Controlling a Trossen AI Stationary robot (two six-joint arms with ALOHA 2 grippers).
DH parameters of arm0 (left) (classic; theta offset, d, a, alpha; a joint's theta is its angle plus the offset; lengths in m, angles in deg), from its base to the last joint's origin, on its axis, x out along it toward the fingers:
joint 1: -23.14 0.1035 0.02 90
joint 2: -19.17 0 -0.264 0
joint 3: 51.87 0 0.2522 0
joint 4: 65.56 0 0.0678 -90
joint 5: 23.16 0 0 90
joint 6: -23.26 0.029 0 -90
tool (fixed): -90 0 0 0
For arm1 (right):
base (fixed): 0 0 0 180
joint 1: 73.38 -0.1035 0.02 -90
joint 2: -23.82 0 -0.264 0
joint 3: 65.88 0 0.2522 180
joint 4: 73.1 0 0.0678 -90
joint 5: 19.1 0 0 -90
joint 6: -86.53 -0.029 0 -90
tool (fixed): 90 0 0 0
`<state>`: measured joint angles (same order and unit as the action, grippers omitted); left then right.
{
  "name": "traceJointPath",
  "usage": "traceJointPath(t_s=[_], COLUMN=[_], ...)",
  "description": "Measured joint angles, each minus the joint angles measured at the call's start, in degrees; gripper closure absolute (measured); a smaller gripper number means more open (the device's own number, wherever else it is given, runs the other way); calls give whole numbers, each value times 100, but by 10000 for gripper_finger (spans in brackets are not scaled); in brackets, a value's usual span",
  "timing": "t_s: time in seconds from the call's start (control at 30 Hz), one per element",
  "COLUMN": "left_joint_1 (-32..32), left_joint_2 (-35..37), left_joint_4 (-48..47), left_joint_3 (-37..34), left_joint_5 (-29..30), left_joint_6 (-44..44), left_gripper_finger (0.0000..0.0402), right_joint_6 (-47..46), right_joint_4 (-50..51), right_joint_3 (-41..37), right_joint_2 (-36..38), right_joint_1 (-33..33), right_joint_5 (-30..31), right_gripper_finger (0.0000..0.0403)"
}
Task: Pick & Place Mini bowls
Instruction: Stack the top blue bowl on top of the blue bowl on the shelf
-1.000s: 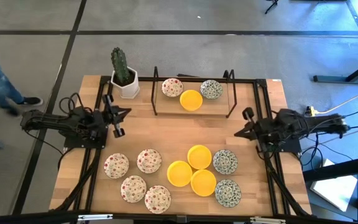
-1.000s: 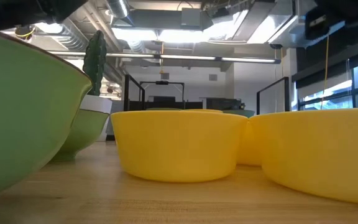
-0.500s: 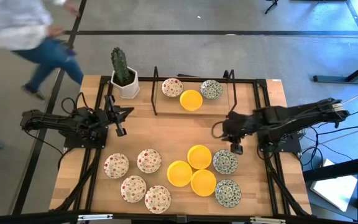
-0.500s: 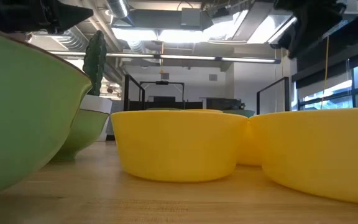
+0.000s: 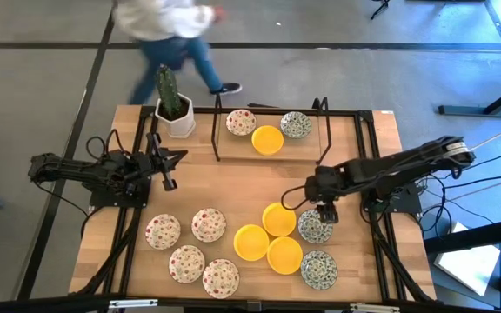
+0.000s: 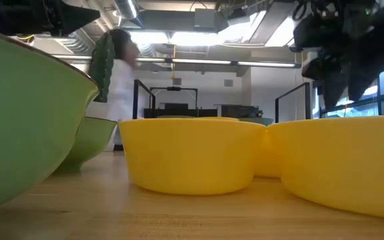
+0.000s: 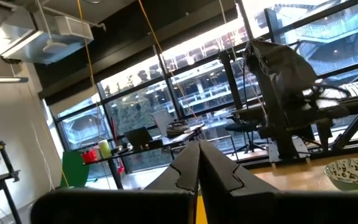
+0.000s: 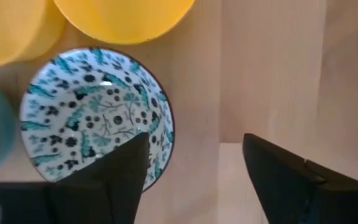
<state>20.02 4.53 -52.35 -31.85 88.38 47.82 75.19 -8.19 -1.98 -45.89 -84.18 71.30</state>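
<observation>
On the rack (image 5: 217, 130) sit three bowls; nine remain (right gripper (image 5: 326, 213) wide over a green one (image 5: 314, 226), left gripper (image 5: 169, 170) closed).

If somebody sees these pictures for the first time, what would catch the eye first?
First the three bright yellow bowls clustered at the table's near middle, with speckled red-pink bowls to their left. Next the right gripper, open above a green-patterned bowl beside the yellow ones. The left gripper waits shut at the left, near a cactus pot, while a person walks past behind the table.
</observation>
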Motion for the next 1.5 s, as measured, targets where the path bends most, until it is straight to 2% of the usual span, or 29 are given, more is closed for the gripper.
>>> traceJointPath(t_s=[0.57,0.8,1.13,1.3,1.5], left_joint_1=[0,0,0,0,0], left_joint_2=[0,0,0,0,0], left_joint_4=[-106,-108,-110,-110,-110], left_joint_3=[0,0,0,0,0], left_joint_5=[4,4,4,4,4], left_joint_6=[2,0,0,0,0], left_gripper_finger=[394,397,396,397,394], right_joint_6=[-26,-23,-51,-202,-194], right_joint_4=[-573,-1224,-1396,-1409,-1412], right_joint_3=[-670,-1019,-1216,-1216,-1216], right_joint_2=[-232,-230,-232,-280,-448], right_joint_1=[0,0,0,0,0], right_joint_5=[-151,-153,-153,-171,-184], right_gripper_finger=[140,140,142,177,261])
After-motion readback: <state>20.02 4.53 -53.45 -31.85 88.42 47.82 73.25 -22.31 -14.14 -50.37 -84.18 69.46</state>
